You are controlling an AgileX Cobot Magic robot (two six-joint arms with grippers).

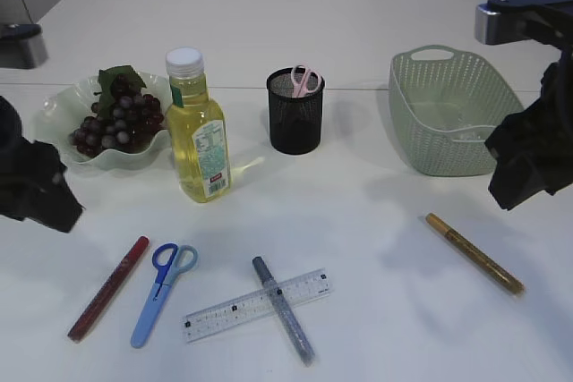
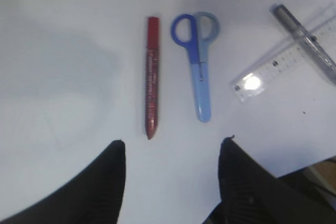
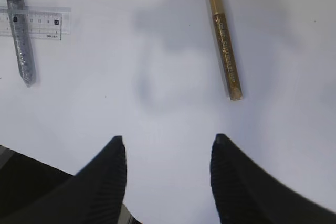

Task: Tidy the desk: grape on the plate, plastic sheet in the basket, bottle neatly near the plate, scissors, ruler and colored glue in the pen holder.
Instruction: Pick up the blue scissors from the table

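Note:
Grapes (image 1: 115, 123) lie on the pale green plate (image 1: 54, 114), and the yellow bottle (image 1: 201, 140) stands upright beside it. The black mesh pen holder (image 1: 295, 118) holds pink scissors (image 1: 305, 80). At the front lie a red glue pen (image 2: 152, 77), blue scissors (image 2: 199, 66), a clear ruler (image 1: 233, 310) and a silver glue pen (image 1: 283, 309) across it. A gold glue pen (image 3: 224, 40) lies to the right. My left gripper (image 2: 173, 142) hovers open just short of the red pen's tip. My right gripper (image 3: 168, 139) hovers open near the gold pen. I cannot make out the plastic sheet.
The green basket (image 1: 448, 114) stands at the back right, beside the right arm. The table beyond the plate, bottle, pen holder and basket is bare. The table's near edge shows at the lower right of the left wrist view.

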